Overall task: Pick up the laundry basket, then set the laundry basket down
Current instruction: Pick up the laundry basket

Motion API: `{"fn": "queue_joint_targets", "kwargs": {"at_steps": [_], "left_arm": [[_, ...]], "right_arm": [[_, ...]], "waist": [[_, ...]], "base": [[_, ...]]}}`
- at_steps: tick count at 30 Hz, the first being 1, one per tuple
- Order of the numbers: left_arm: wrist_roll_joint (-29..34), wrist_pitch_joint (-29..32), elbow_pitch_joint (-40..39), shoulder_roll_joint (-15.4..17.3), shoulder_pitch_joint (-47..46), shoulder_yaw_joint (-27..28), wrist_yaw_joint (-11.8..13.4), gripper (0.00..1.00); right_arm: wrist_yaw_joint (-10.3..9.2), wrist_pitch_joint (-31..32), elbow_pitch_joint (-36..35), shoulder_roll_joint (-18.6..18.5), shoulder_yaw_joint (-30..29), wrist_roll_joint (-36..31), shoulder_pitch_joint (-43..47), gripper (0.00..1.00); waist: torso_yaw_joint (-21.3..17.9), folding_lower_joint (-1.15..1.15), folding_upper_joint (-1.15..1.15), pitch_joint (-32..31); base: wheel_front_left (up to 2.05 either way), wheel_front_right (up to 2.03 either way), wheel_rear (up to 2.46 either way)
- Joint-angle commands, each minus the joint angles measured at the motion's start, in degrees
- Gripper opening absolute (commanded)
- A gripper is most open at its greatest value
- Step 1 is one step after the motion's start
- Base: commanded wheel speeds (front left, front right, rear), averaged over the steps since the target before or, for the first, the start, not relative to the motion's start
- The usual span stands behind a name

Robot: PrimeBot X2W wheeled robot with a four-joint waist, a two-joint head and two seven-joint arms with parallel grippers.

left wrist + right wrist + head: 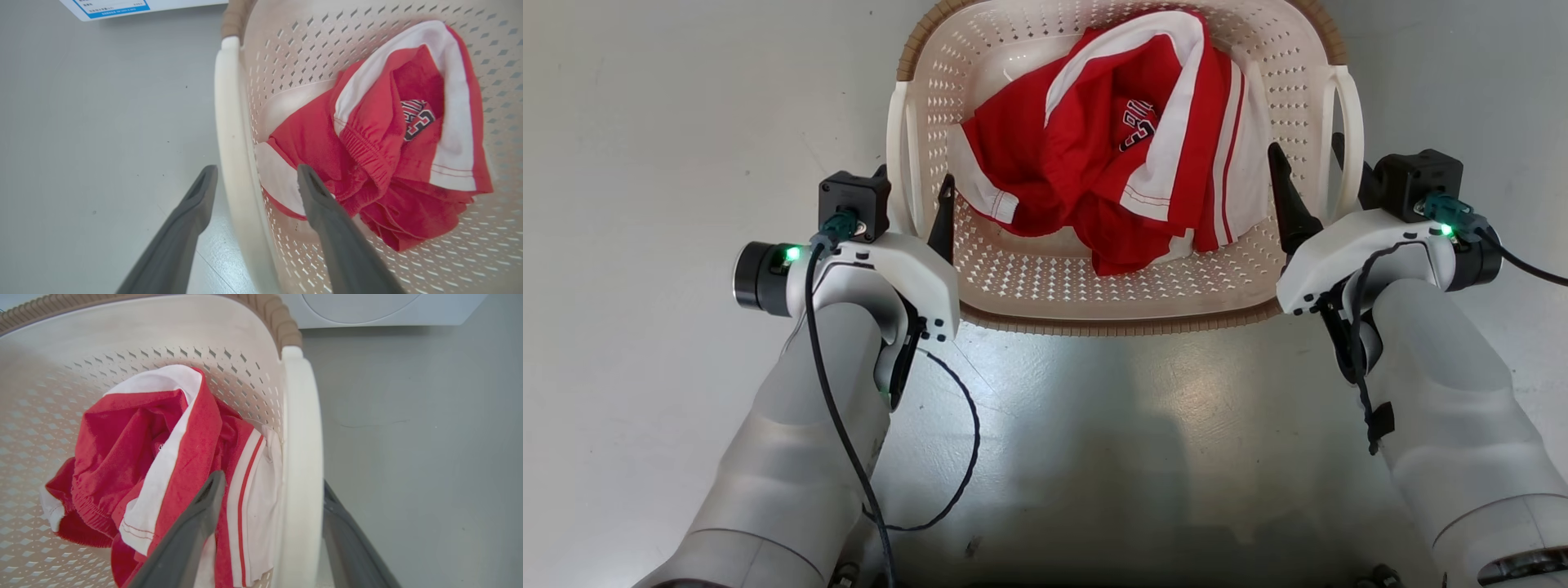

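item: laundry basket (1111, 325), cream perforated plastic w/ brown woven-look rim. loc: upper centre of head view, top rim cut off by the frame edge. it appears to sit flat on the grey floor (645, 122), level, not tilted.

contents: one crumpled red garment (1111, 163) w/ white stripes, lying centre to right inside the basket. seen also in left wrist view (367, 143) and right wrist view (135, 441).

left gripper (913, 184): at the basket's left side in head view, fingers apart. in left wrist view (256, 169) one finger is outside over the floor and one inside the basket, w/ the left handle (229, 122) and the wall between them. gap visible both sides, so no clamp.

right gripper (1307, 147): mirrors it at the right side, fingers apart. in right wrist view (273, 482) the inner finger lies over the garment's white edge and the outer finger is beyond the right handle (302, 437). not pinching.

other: white appliance (367, 310) w/ round door at top of right wrist view; labelled sheet (110, 8) at upper left of left wrist view.

status (est.): both grippers straddle the handles but grip nothing, and the basket is grounded. this is pre-lift; both grippers are starting to close. closing on both handles, the lift and the set-down all remain.
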Motion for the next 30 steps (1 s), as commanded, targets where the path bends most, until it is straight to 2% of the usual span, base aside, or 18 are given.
{"fn": "queue_joint_targets", "kwargs": {"at_steps": [1, 3, 4, 5, 6, 7, 8, 9, 10, 12, 21, 30], "left_arm": [[-0.6, -0.3, -0.2, 1.3, 0.5, 0.4, -0.1, 1.00], [-1.3, -0.3, -0.2, 1.3, 0.2, -0.5, 0.0, 0.96], [-1.7, -0.3, -0.2, 1.3, 0.1, -0.9, 0.1, 0.85], [-2.1, -0.3, -0.1, 1.3, 0.0, -1.3, 0.1, 0.65], [-2.5, -0.3, 0.0, 1.3, -0.1, -1.7, 0.0, 0.45], [-2.9, -0.3, 0.2, 1.3, -0.2, -2.1, 0.0, 0.38], [-3.3, -0.3, 0.5, 1.3, -0.3, -2.6, 0.0, 0.31], [-3.6, -0.3, 0.7, 1.3, -0.4, -3.0, 0.0, 0.15], [-3.9, -0.3, 0.8, 1.3, -0.6, -3.4, 0.1, 0.00], [-4.5, -0.3, 1.1, 1.3, -0.8, -4.1, 0.3, 0.00], [-7.2, -0.3, 1.5, 1.3, -0.2, -7.0, 1.3, 0.00], [-8.8, -0.3, 2.6, 1.3, 3.2, -7.3, 2.5, 0.00]], "right_arm": [[0.18, -0.5, -0.1, 1.1, 1.3, 0.2, 1.5, 1.00], [0.18, -0.5, 0.3, 1.1, 1.5, 0.3, 1.3, 0.99], [0.18, -0.5, 0.5, 1.1, 1.6, 0.4, 1.3, 0.91], [0.18, -0.5, 0.7, 1.1, 1.7, 0.5, 1.2, 0.83], [0.18, -0.5, 0.8, 1.1, 1.8, 0.7, 1.1, 0.64], [0.18, -0.5, 1.0, 1.1, 1.9, 0.8, 1.1, 0.49], [0.18, -0.5, 1.2, 1.1, 2.1, 1.0, 1.0, 0.42], [0.18, -0.5, 1.3, 1.1, 2.2, 1.1, 0.9, 0.36], [0.18, -0.5, 1.5, 1.1, 2.3, 1.3, 0.8, 0.25], [0.18, -0.5, 1.7, 1.1, 2.3, 1.6, 0.6, 0.00], [0.18, -0.5, 3.4, 1.1, 2.2, 2.6, 0.8, 0.00], [0.18, -0.5, 7.2, 1.1, 4.5, 5.7, 2.5, 0.00]], "waist": [[0.1, 0.00, 0.00, 0.0], [0.2, 0.00, 0.00, -0.1], [0.2, 0.00, 0.00, -0.1], [0.2, 0.00, 0.00, -0.1], [0.2, 0.00, 0.00, -0.1], [0.2, 0.00, 0.00, -0.1], [0.2, 0.00, 0.00, -0.1], [0.2, 0.00, 0.00, -0.2], [0.2, 0.00, 0.00, -0.2], [0.1, 0.00, 0.00, -0.2], [-0.2, 0.00, 0.00, -2.0], [-1.4, 0.00, 0.00, -7.8]], "base": [[0.00, 0.00, 0.00], [0.00, 0.00, 0.00], [0.00, 0.00, 0.00], [0.00, 0.00, 0.00], [0.00, 0.00, 0.00], [0.00, 0.00, 0.00], [0.00, 0.00, 0.00], [0.00, 0.00, 0.00], [0.00, 0.00, 0.00], [0.00, 0.00, 0.00], [0.00, 0.00, 0.00], [0.00, 0.00, 0.00]]}}
